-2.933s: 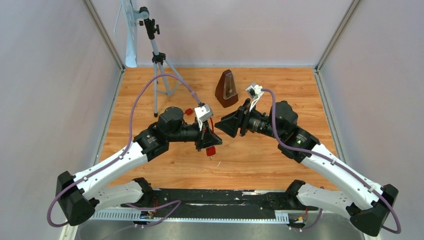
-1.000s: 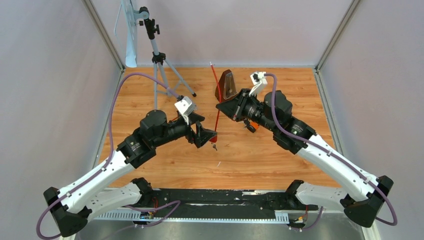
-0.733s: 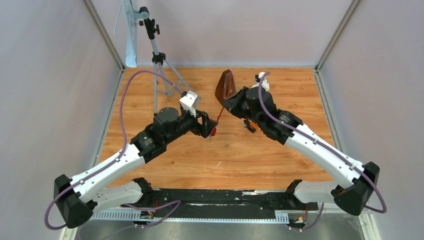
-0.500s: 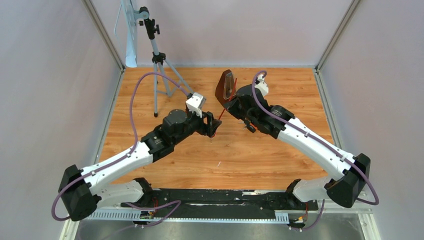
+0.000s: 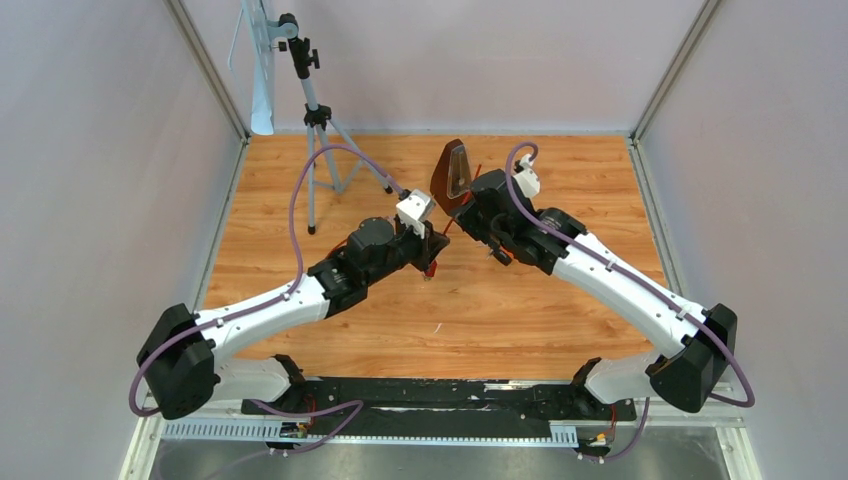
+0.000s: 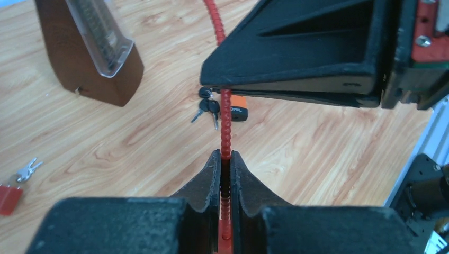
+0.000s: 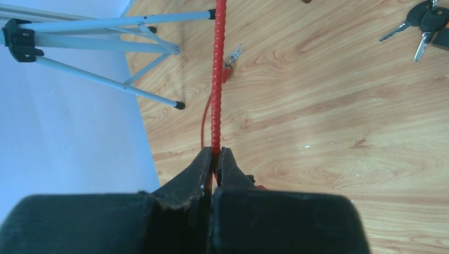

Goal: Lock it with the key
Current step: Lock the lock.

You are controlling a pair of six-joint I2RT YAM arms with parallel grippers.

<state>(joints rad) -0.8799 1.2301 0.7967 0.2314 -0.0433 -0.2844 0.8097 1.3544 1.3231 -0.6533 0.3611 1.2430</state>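
Observation:
A red ribbed cable (image 6: pixel 226 119) stretches between my two grippers. In the left wrist view, my left gripper (image 6: pixel 225 154) is shut on it. My right gripper (image 7: pixel 214 152) is shut on the same cable (image 7: pixel 217 69), further along. In the top view the two grippers meet mid-table, left gripper (image 5: pixel 432 252) below right gripper (image 5: pixel 462 208). Black-headed keys (image 6: pixel 207 107) lie on the wood beside an orange padlock (image 6: pixel 239 109), under my right gripper. They also show in the right wrist view as keys (image 7: pixel 423 20). Nothing holds them.
A brown metronome (image 5: pixel 452 175) stands just behind the grippers. A tripod (image 5: pixel 315 120) stands at the back left. A small red padlock (image 6: pixel 9 197) with silver keys (image 6: pixel 27 169) lies on the wood to the left. Grey walls enclose the table.
My left gripper moved toward the back of the table to the cable and closed on it. My right gripper moved back a little and closed on the cable.

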